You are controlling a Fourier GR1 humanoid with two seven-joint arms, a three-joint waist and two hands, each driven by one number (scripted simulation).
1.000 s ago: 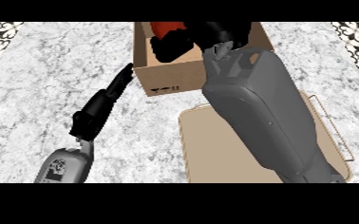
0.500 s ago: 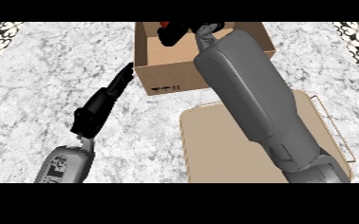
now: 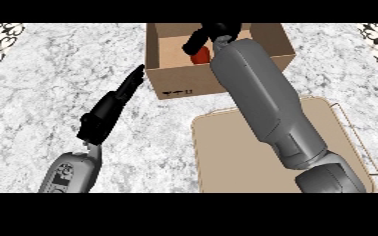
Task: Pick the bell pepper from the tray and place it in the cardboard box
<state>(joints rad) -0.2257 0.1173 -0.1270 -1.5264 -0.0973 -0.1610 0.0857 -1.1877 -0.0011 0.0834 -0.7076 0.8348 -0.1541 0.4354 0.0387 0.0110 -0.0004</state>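
The red bell pepper lies inside the open cardboard box at the back of the counter, partly hidden by my right forearm. My right hand hovers over the box's inside, just above the pepper, with its thumb pointing down beside it and its fingers relaxed, so it stands open. The beige tray sits in front of the box at the lower right, under my right forearm, with nothing showing on it. My left hand stays open, fingers straight, its tips close to the box's left front corner.
The counter top is grey-white marble, with bare surface to the left of the box and of the tray. A thin wire-like handle runs along the tray's right edge.
The right hand released the pepper over the box. The pepper now sits lower, inside the box and apart from the fingers. The left hand has not moved.
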